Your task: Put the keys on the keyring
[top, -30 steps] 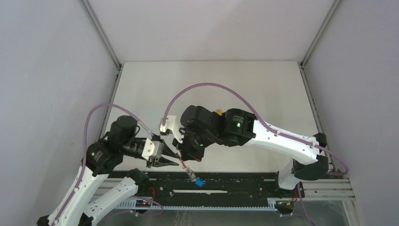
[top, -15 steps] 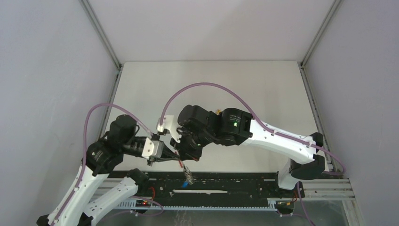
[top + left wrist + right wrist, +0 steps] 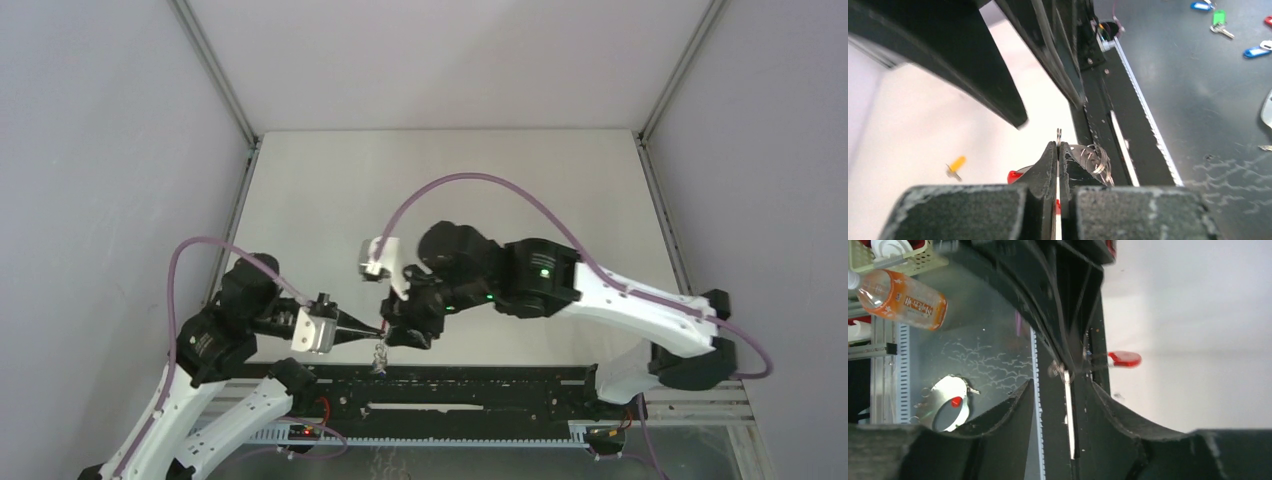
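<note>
1. Tightly closed, the left gripper (image 3: 1057,152) pinches the thin wire edge of the keyring (image 3: 1092,158). The grey metal cluster bunches just beside the fingertips on one side, and the red tag (image 3: 1124,358) juts out on the other.
2. Just beyond those fingertips, the right gripper (image 3: 397,335) faces them with its jaws apart and nothing between them. Its wrist view shows the ring a little ahead of its fingers, not touching.
3. Below both grippers, the cluster dangles from the pinch toward the black rail (image 3: 1108,105) at the near edge of the surface (image 3: 923,125).
4. Farther out, the yellow-orange key (image 3: 955,166) lies alone on the pale surface, well apart from the left gripper on its red-tag side. The blue key already rides the ring.
5. Judged from this, the step in hand is steadying the ring in one gripper, which leaves the other free to fetch a key. Threading of the yellow-orange key is not yet begun.
6. Next, the right gripper would need to go out to that key, grasp it so its hole stays free, and carry it to the ring's split. That is a fine alignment: little wire shows past the left fingertips, and the ring could twist in the pinch.
</note>
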Robot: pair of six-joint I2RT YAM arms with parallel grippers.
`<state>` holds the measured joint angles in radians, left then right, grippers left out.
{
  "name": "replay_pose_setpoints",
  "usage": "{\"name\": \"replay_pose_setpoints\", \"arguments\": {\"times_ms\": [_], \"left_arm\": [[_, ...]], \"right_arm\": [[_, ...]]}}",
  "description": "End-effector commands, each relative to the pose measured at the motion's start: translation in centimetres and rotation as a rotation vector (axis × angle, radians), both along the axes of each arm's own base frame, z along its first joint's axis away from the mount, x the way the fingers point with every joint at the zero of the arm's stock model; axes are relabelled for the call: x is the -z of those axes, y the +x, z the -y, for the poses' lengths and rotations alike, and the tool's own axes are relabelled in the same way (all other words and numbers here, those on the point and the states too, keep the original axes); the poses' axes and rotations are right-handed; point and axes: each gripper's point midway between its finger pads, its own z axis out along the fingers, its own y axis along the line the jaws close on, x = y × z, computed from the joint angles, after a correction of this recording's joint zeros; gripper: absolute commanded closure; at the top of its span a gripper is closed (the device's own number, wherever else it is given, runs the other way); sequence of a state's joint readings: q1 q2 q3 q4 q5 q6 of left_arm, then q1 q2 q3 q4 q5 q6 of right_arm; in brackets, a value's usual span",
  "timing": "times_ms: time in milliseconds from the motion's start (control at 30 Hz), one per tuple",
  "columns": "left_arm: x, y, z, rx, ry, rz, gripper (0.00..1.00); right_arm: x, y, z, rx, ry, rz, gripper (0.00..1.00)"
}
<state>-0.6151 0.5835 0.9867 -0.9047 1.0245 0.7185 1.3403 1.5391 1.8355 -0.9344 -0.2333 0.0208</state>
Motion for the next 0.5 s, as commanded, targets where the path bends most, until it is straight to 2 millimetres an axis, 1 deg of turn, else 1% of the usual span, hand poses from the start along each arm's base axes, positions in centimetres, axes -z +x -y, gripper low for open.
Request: {"name": "replay_pose_setpoints", "arguments": {"times_ms": [0,33,67,133,167,233,300,333,467], "left_arm": [[-5.0,-0.6,1.1,0.041,-0.237,0.107,1.00],[-6.0,-0.8,1.1,0.050,-0.278,0.128,1.00],[-6.8,-1.1,1.1,0.062,-0.309,0.146,1.00],[-8.3,-1.6,1.0,0.083,-0.344,0.175,1.00],[-8.8,-1.8,1.0,0.093,-0.353,0.181,1.00],[-10.2,-2.3,1.0,0.114,-0.379,0.177,1.00],[-11.4,-2.7,1.0,0.132,-0.412,0.164,1.00],[-11.9,-2.8,1.0,0.139,-0.427,0.162,1.00],[-12.8,-3.1,1.1,0.154,-0.445,0.149,1.00]], "right_arm": [[-8.0,0.9,2.5,0.046,0.372,0.124,0.45],[-8.0,0.8,2.9,0.042,0.435,0.151,0.40],[-8.5,0.7,3.7,0.034,0.499,0.187,0.38],[-8.5,0.5,5.0,0.025,0.595,0.239,0.38],[-8.8,0.3,5.5,0.023,0.646,0.260,0.38],[-9.1,0.1,6.2,0.010,0.716,0.308,0.39],[-9.3,0.0,6.1,0.007,0.760,0.339,0.41],[-9.7,-0.1,5.9,-0.001,0.789,0.360,0.41],[-10.8,-1.3,5.1,-0.055,0.868,0.440,0.42]]}}
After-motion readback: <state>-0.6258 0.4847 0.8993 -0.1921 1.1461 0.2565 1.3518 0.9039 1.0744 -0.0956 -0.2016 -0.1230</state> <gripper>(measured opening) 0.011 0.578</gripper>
